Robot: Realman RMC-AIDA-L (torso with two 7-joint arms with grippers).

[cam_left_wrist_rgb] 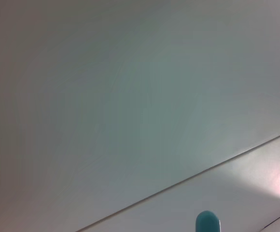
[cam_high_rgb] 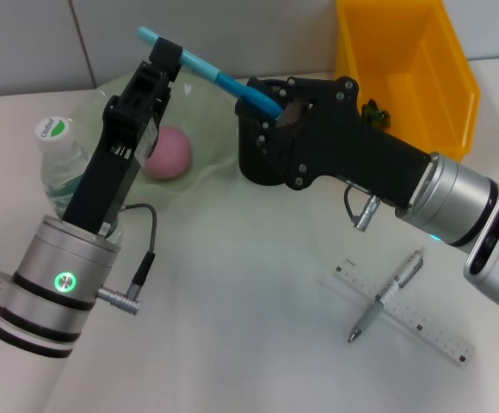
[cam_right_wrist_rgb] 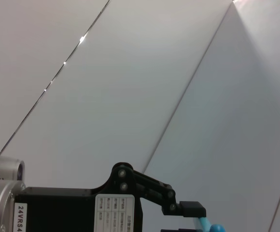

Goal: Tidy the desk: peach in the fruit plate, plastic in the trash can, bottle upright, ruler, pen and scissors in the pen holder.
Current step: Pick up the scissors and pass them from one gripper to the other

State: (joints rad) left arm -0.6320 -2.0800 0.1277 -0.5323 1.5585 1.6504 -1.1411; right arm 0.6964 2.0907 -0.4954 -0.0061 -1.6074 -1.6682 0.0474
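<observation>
Clamping blue scissors [cam_high_rgb: 206, 69]: left pincer [cam_high_rgb: 165, 53], seemingly closed.

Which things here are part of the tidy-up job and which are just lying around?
Job: peach, fruit plate, bottle, trash can, ruler, pen, scissors in left gripper, pen holder by right gripper.
Lying about: nothing visible.
</observation>
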